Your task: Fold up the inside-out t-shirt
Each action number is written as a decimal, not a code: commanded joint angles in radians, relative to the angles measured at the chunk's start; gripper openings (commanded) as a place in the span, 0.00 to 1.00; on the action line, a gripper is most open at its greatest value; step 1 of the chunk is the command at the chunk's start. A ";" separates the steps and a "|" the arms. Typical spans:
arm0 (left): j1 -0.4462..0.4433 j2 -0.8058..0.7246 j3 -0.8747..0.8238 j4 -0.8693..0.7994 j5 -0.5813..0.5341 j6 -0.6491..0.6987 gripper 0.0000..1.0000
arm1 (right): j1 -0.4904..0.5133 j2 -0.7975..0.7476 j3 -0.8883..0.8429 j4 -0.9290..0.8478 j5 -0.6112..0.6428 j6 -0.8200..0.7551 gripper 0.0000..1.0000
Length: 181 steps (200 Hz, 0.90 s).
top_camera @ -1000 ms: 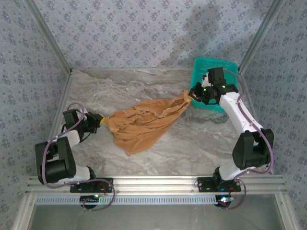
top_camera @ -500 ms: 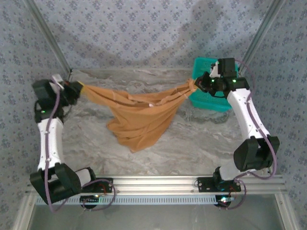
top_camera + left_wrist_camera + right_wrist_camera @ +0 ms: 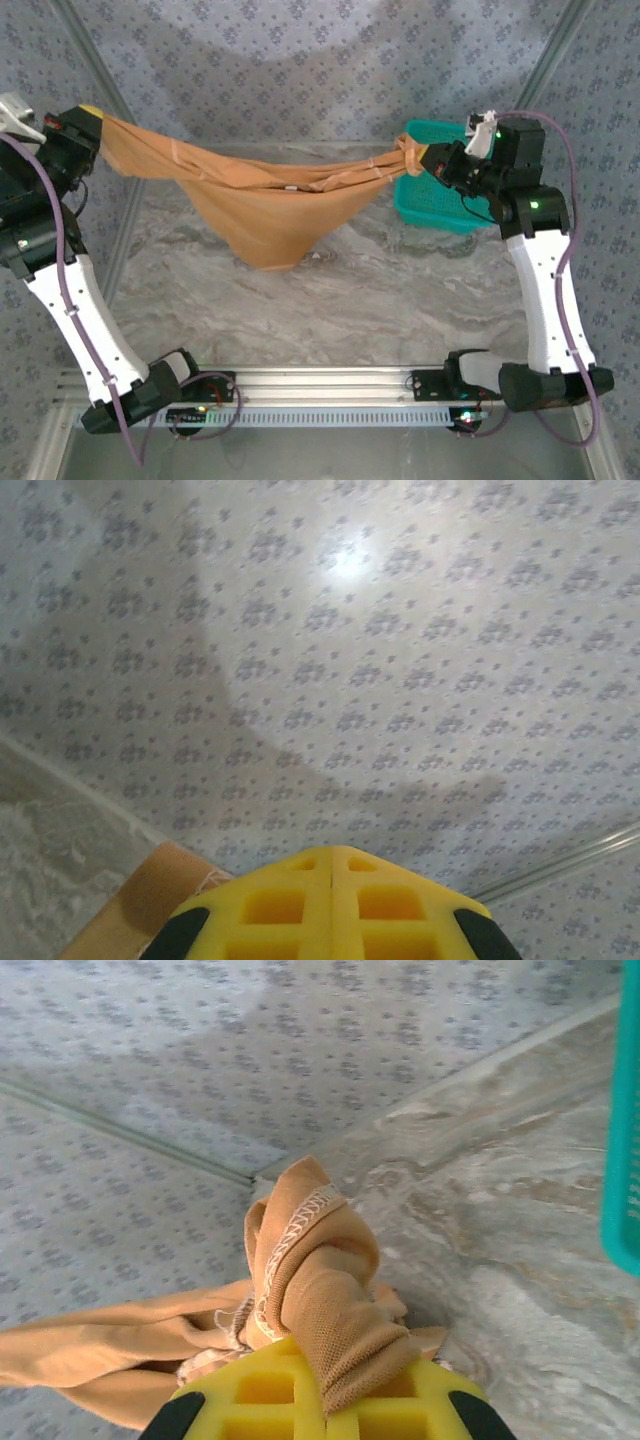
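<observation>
Hanging in the air between the two arms, the tan, soft-fabric, inside-out t-shirt point(image 3: 270, 215) sags like a hammock above the grey marbled tabletop point(image 3: 400, 300). Its lowest fold is near the surface, though from above it cannot be told whether it touches. The left gripper point(image 3: 95, 118) holds one bunched end high at the far left, close to the patterned wall point(image 3: 300, 60). The right gripper point(image 3: 425, 160) holds the other end at the far right, in front of the teal plastic mesh basket point(image 3: 435, 212). Both are clamped tight on cloth. The likely reason for this raised, spread pose is to let the garment's own weight pull it out of its crumple, so that its outline can be found and it can be laid flat; folding proper appears not yet begun. The overhead view gives the whole span, with a twisted rope of fabric near the right end and a wide sag in the middle, where the wrist cameras give close detail instead. The right wrist view shows a wad of cloth with a whitish stitched seam point(image 3: 295, 1230) pinched between the yellow pads point(image 3: 250, 1390), an exposed seam that fits a shirt turned inside out. The left wrist view shows that gripper's pads pressed together with a strip of tan fabric running off at lower left, so the bite there looks thin.
</observation>
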State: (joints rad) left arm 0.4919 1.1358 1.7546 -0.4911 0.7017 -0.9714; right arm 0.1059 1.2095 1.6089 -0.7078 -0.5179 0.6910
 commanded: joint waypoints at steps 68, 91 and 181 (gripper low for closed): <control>0.010 0.155 0.617 -0.195 -0.029 0.033 0.00 | 0.018 -0.085 0.370 0.054 0.001 0.096 0.00; 0.010 0.164 0.571 -0.221 -0.055 0.067 0.00 | 0.016 -0.052 0.342 0.055 0.031 0.091 0.00; -0.195 0.501 -0.126 0.012 -0.197 0.191 0.00 | 0.101 0.525 0.166 0.197 0.153 0.128 0.05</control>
State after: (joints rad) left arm 0.3641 1.4975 1.6882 -0.4835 0.6014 -0.8524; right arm 0.1764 1.5463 1.7344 -0.5137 -0.4263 0.7883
